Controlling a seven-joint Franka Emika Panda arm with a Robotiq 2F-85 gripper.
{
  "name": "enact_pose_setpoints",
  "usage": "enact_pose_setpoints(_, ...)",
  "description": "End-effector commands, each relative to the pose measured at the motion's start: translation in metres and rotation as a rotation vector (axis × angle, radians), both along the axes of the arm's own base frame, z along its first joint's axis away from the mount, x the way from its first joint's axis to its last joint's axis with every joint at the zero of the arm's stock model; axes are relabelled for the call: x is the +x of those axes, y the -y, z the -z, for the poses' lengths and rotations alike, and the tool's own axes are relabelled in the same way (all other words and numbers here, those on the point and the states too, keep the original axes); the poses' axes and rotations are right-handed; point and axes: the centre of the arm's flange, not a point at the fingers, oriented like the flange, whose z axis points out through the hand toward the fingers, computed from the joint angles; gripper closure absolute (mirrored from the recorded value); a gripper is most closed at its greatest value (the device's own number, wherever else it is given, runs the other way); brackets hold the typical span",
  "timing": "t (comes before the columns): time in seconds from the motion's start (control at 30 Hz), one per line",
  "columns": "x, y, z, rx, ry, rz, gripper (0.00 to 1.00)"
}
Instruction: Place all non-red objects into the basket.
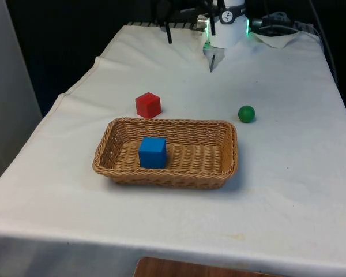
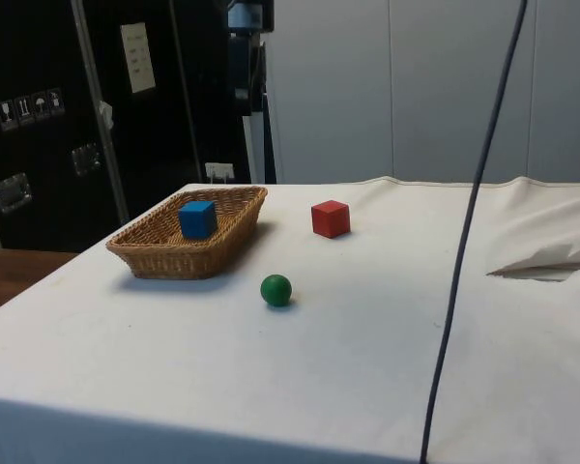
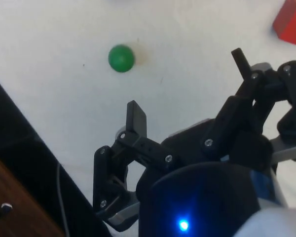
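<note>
done: blue wooden cube (image 1: 153, 152) inside woven wicker basket (image 1: 228, 154) | left: small green ball (image 1: 246, 113) beside basket | black two-finger gripper (image 3: 187, 84) spread wide, empty

Blue cube (image 2: 197, 218) in basket (image 2: 155, 256); green ball (image 2: 276, 290) outside

The red cube (image 3: 292, 23) is cut off by the frame edge in the wrist view; one corner portion is visible. In the front view, the near basket (image 1: 161, 176) wall hides the lower edge of the blue cube (image 1: 153, 152).
</note>
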Motion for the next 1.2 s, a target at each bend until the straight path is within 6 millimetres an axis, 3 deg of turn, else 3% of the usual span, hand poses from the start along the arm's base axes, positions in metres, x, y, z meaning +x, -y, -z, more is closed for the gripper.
enact_pose_setpoints(0.0,-0.004,-0.005,-0.004,-0.008,0.002,0.004,0.00)
enact_pose_setpoints(0.43,-0.027,-0.044,-0.011,-0.008,-0.004,-0.012,0.00)
enact_pose_setpoints(1.07,-0.035,-0.066,-0.009,-0.076,-0.031,-0.028,0.00)
enact_pose_setpoints(1.17,-0.039,-0.077,-0.007,-0.081,-0.028,-0.020,0.00)
